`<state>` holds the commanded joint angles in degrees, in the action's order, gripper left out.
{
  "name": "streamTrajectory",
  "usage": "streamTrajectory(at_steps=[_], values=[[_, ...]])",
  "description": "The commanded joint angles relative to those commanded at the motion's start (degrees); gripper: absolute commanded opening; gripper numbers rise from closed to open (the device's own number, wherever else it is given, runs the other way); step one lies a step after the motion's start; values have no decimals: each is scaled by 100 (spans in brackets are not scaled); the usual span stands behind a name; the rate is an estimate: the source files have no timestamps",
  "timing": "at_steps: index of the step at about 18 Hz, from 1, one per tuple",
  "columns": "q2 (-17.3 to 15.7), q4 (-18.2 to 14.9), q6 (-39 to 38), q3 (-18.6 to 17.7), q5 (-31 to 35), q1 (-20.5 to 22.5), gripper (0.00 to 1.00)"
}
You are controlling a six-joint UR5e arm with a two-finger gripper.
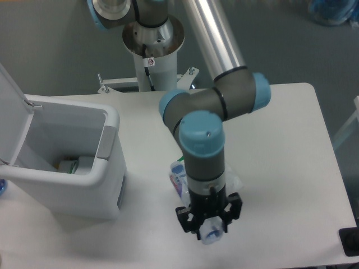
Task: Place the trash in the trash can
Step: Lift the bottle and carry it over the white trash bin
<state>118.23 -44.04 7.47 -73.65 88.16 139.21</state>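
- The desk (280, 168) is white and carries everything here; its front and right parts lie bare.
- The arm (216, 47) comes down from the top as a silver tube, bends at grey joints with light-blue caps, and points its wrist down at a tilt over the front middle of the desk.
- The trash can (84, 193) is a white boxy bin at the desk's left side, its lid (11, 120) tipped up and back, its mouth open, with a small grey panel on the side facing the arm. Something pale green and white lies at its bottom.
- The plastic bag (234, 182), crinkled and clear, shows only as a sliver right of the wrist; whether it lies on the desk I cannot tell.
- The bottle (180, 180), clear with a bluish label, runs under the wrist, its end poking out below the hand.
- The hand (208, 219) is black and closed around the bottle, well right of the can.
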Motion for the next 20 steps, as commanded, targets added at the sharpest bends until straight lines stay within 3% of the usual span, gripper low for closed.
streamTrajectory(at_steps=[4,7,11,16,20], values=[[-273,317,0,140,-289,132,66],[-519,326,-105,264,-746,133,66],[-792,326,-132,238,-791,54,66],[-1205,326,-176,202,-896,-227,66],[-1320,326,-457,211,-888,-500,66]])
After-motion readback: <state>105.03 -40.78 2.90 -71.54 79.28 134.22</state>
